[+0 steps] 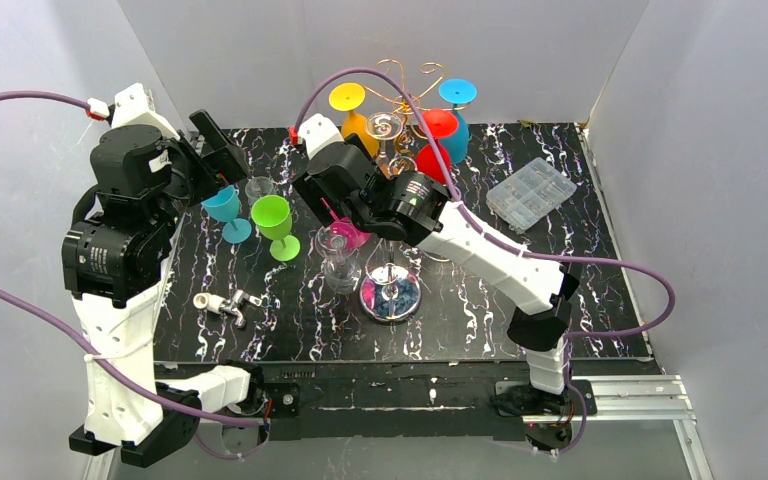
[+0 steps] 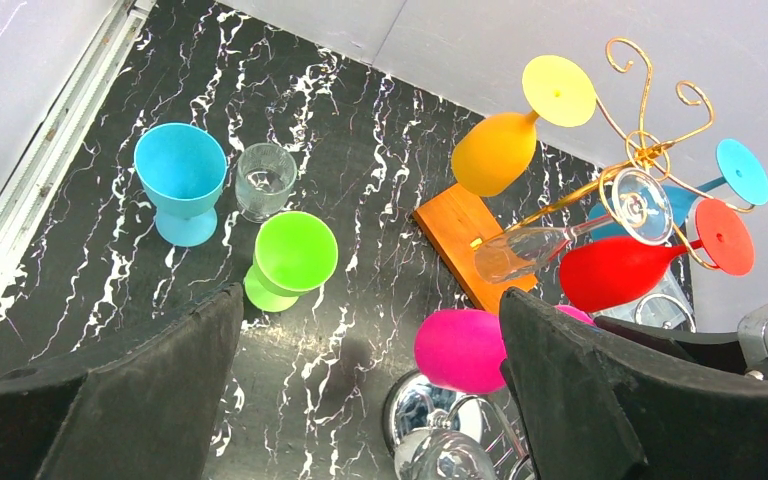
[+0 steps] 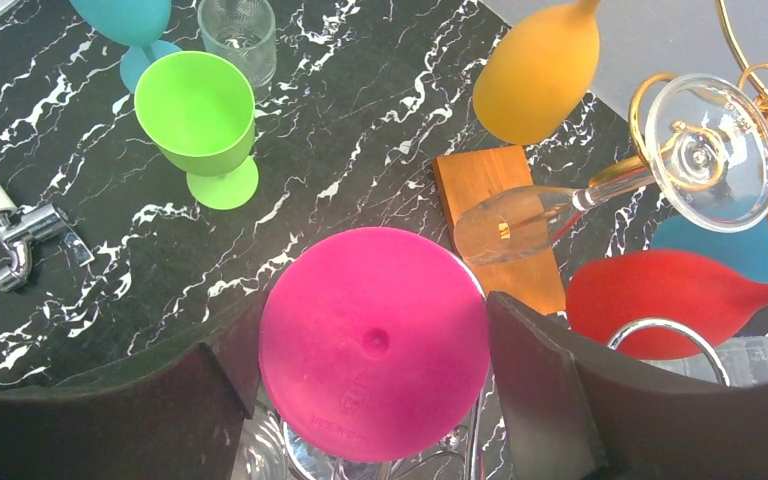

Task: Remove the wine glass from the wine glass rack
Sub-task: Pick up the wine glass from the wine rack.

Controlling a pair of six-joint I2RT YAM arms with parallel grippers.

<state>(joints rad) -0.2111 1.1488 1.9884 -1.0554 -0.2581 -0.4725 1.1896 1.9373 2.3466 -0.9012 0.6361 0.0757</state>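
The wine glass rack point(image 1: 401, 82), a silver wire rack on a shiny round base point(image 1: 390, 295), stands mid-table. A pink wine glass point(image 3: 374, 340) hangs upside down from the silver rack, its round foot facing the right wrist camera. My right gripper point(image 3: 375, 385) spans that foot, both pads touching its rim. In the top view the right gripper point(image 1: 345, 228) sits at the pink wine glass point(image 1: 348, 238). Yellow point(image 1: 355, 112), red point(image 1: 436, 150), blue point(image 1: 457, 108) and clear point(image 1: 385, 126) glasses hang on a gold wire tree. My left gripper point(image 2: 370, 390) hovers open to the left, holding nothing.
A teal cup point(image 1: 225, 208), a green cup point(image 1: 275, 222) and a clear tumbler point(image 1: 259, 187) stand left of the rack. A clear glass point(image 1: 339, 265) stands by the base. An orange block point(image 2: 465, 245), a metal fitting point(image 1: 226, 303) and a plastic box point(image 1: 530, 192) lie on the table.
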